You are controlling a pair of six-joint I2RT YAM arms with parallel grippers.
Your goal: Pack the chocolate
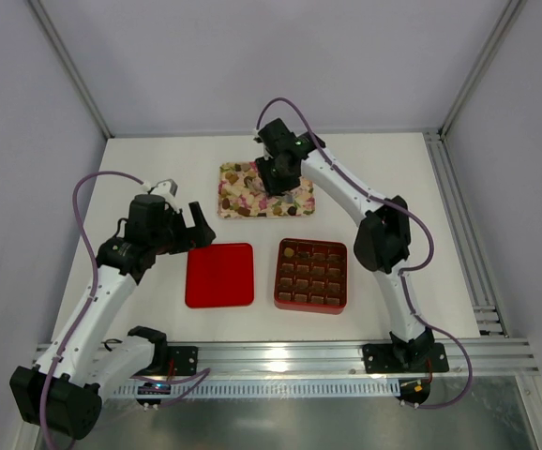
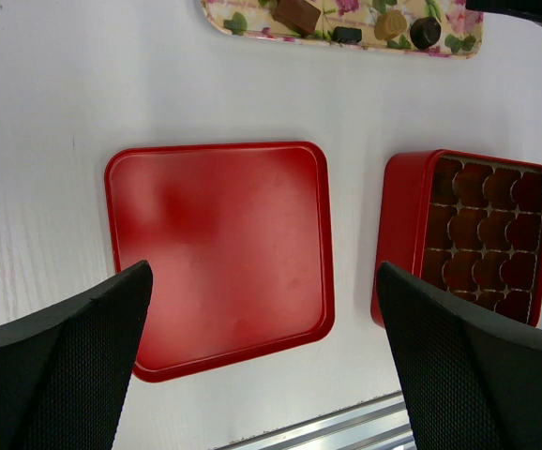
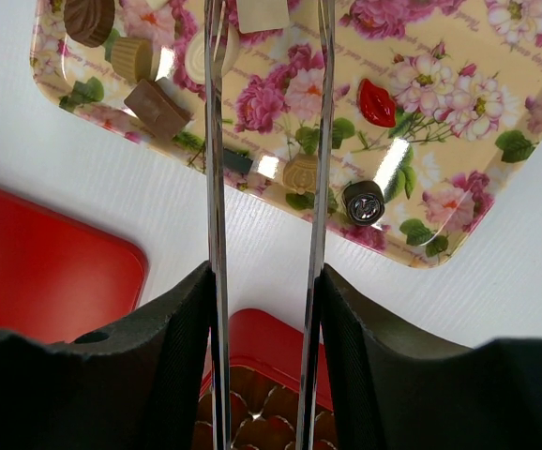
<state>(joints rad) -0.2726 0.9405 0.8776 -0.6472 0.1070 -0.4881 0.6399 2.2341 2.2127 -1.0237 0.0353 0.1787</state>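
White arm (image 1: 342,187) outstretched, right hand (image 1: 274,185) over tray (image 3: 440,84)

The glossy rectangular tray (image 3: 440,141) is cream, printed with pink roses and green leaves. The small moulded chocolate pieces (image 3: 157,108) on it are dark brown, tan and cream. The flat square lid (image 1: 219,275) is plain red. The square box (image 2: 404,234) is red, its gridded insert (image 2: 482,239) brown. The worktop (image 1: 158,169) is white.

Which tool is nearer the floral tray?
Right. The right tool hangs over the floral tray; the left tool sits off its near-left corner, by the red lid.
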